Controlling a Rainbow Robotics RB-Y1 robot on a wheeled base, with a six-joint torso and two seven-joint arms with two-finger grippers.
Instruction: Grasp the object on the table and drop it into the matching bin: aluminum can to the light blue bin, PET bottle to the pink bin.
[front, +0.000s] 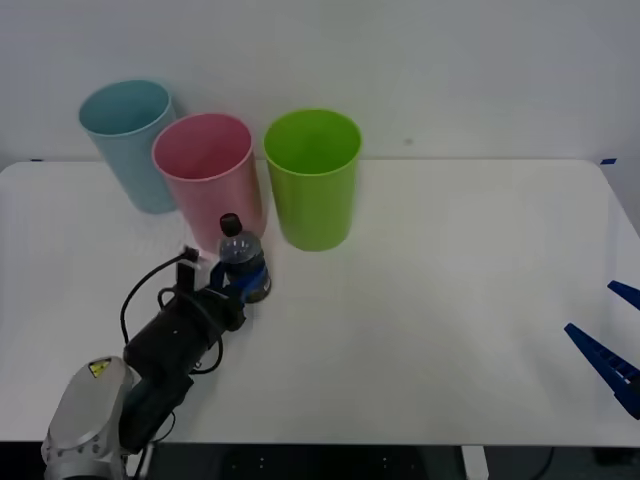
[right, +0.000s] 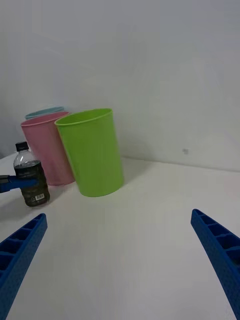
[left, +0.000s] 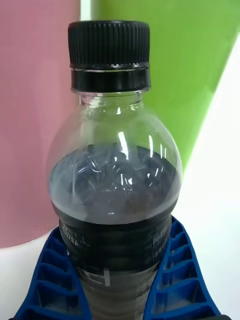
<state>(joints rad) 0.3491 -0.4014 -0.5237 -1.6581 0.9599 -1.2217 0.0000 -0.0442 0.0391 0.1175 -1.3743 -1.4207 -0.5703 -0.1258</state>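
The PET bottle (front: 243, 262) (right: 31, 175) (left: 115, 190), clear with a black cap and a dark label, stands upright on the white table (front: 430, 300) just in front of the pink bin (front: 205, 170) (right: 47, 150) (left: 30, 125). My left gripper (front: 244, 285) (left: 117, 285) is shut on the bottle's lower body, with one blue finger pressed against each side. The light blue bin (front: 130, 140) (right: 45, 111) stands behind and to the left of the pink one. My right gripper (front: 612, 330) (right: 120, 260) hangs open and empty at the table's right edge.
A lime green bin (front: 312, 180) (right: 92, 150) (left: 190, 60) stands right of the pink bin, close to the bottle. The three bins form a row near the back left. Bare tabletop stretches across the middle and right.
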